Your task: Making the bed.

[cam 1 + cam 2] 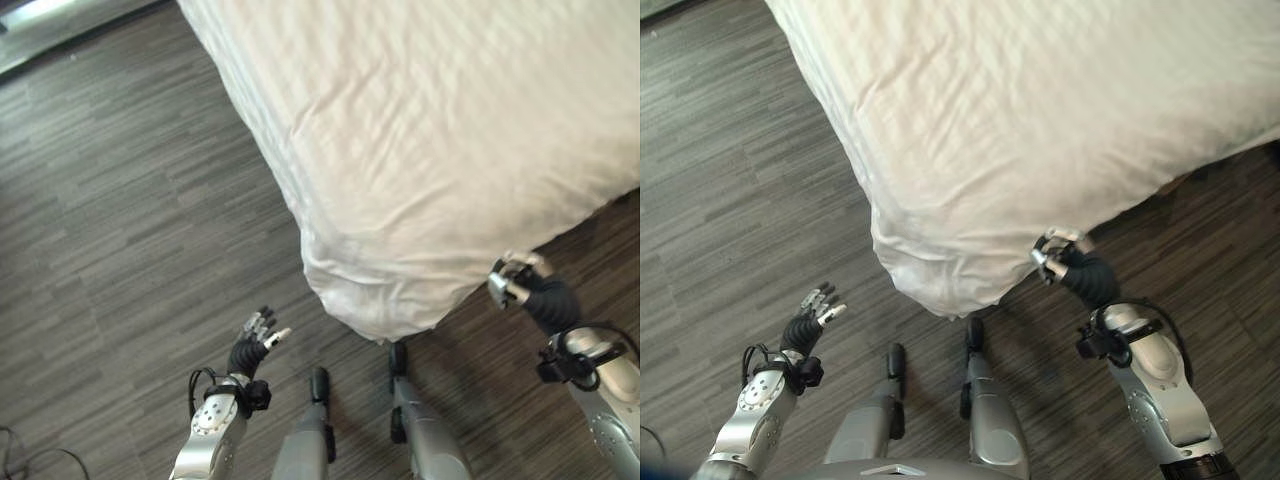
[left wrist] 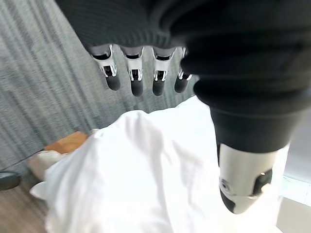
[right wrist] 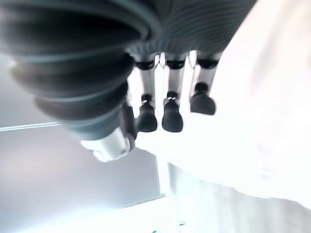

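- A big bed (image 1: 450,130) with a wrinkled white sheet (image 1: 1040,120) pulled over it fills the top and right of both eye views, and one rounded corner of it points down toward the robot.
- The bed stands on a dark grey wooden plank floor (image 1: 130,230).
- The left robot hand (image 1: 256,335) is held up over the floor, left of the bed corner and apart from it — it touches nothing.
- Its fingers (image 2: 136,80) are straight and a little spread, with the thumb (image 2: 243,179) out to the side, and it holds nothing.
- The right robot hand (image 1: 1055,255) is right at the lower edge of the sheet, on the side of the bed to the right of the corner.
- In its own wrist view the fingers (image 3: 167,114) of the right robot hand hang down and bend a bit, close in front of the white sheet.
- I cannot tell if those fingers pinch the sheet or only sit next to it.
- The left wrist view looks at the bed corner from the side, and there the sheet hangs in soft folds over the corner.
- That view also shows a bit of light brown wood (image 2: 68,143) under the sheet, low down by the floor.
- The right wrist view shows a pale wall (image 3: 73,194) past the bed — the eye views look down at floor and bed.
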